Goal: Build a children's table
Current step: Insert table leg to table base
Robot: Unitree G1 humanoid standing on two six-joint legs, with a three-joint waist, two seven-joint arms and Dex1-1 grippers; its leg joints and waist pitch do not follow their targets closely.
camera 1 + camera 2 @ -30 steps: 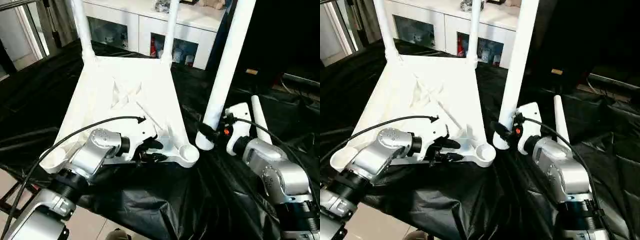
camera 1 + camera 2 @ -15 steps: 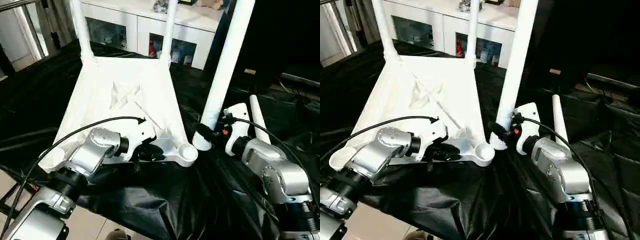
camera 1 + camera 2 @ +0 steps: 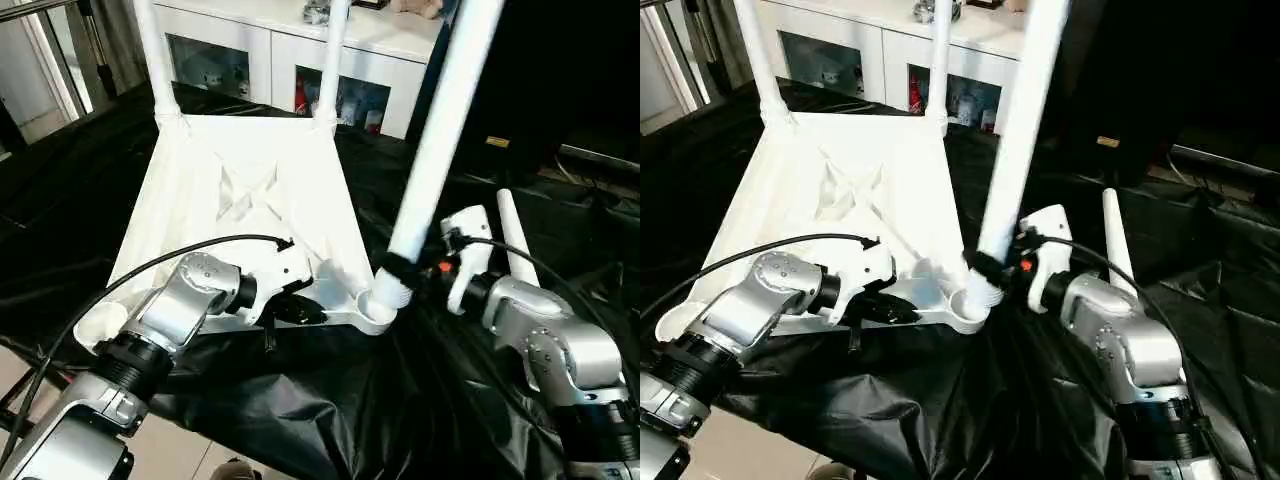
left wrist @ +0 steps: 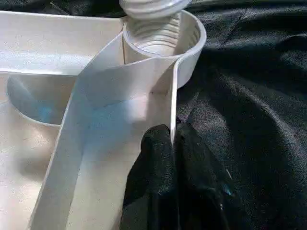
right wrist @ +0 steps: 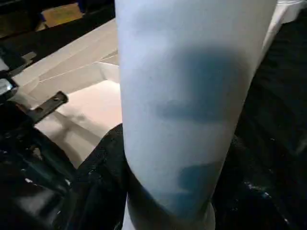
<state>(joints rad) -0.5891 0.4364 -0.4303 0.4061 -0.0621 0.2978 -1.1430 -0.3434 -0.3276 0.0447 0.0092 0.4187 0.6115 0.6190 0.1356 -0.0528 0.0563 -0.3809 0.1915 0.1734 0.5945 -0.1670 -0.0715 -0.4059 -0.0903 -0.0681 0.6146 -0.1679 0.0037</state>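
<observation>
White cabinet [image 3: 300, 45] — black-draped table [image 3: 330, 400]

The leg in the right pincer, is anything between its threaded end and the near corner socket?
Nothing visible. The leg, held by the right pincer, has its threaded end right at the open socket, whose threads look bare. The left pincer clamps the tabletop rim beside it, clear of the opening.

The tabletop [image 3: 250, 200] is white, its underside marked by raised ribs crossing in an X. The legs [image 3: 440, 140] are the same plain white. Both arms are silver, and the fingers [image 4: 158, 187] of the left gripper [image 3: 295, 312] are black. Glossy black cloth [image 3: 330, 400] drapes the surface. The cabinet [image 3: 290, 50] behind is white.
</observation>
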